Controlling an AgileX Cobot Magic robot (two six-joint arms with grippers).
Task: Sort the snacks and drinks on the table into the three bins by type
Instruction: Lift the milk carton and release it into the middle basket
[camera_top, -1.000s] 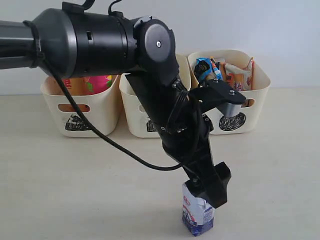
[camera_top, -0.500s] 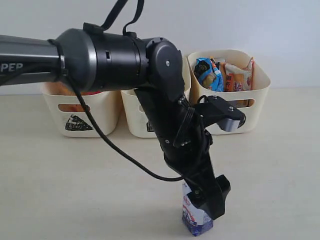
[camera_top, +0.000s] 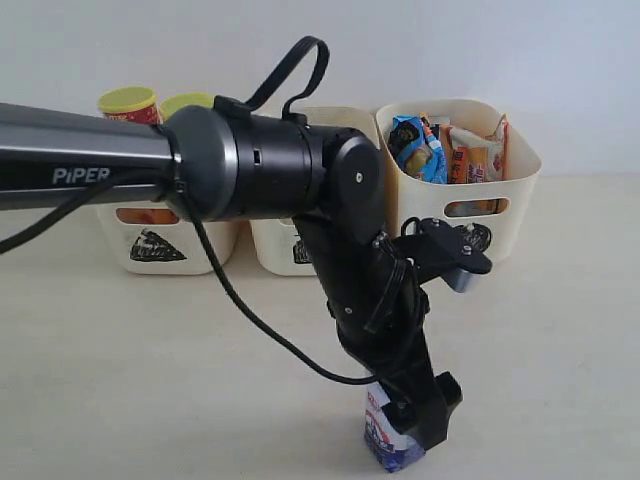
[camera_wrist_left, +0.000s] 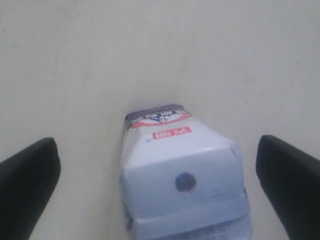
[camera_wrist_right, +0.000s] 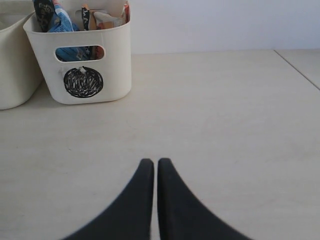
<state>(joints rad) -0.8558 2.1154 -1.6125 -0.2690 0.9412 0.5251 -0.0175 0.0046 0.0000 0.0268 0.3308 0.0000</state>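
Left gripper (camera_wrist_left: 157, 150) jaws spread wide, the white-and-blue carton (camera_wrist_left: 181, 175) upright between them, touching neither; right gripper (camera_wrist_right: 151, 167) jaws pressed together above the table (camera_wrist_right: 235, 120).

A plain, pale wall (camera_top: 560, 50) is seen behind a smooth cream tabletop (camera_top: 120, 380), which is lit softly and evenly and is crossed by a thin seam (camera_wrist_right: 297, 70), shown in the right wrist view.

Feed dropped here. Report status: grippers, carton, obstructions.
Left gripper open, straddling the white-and-blue carton, not touching. Right gripper shut, empty. Nothing blocking the carton.
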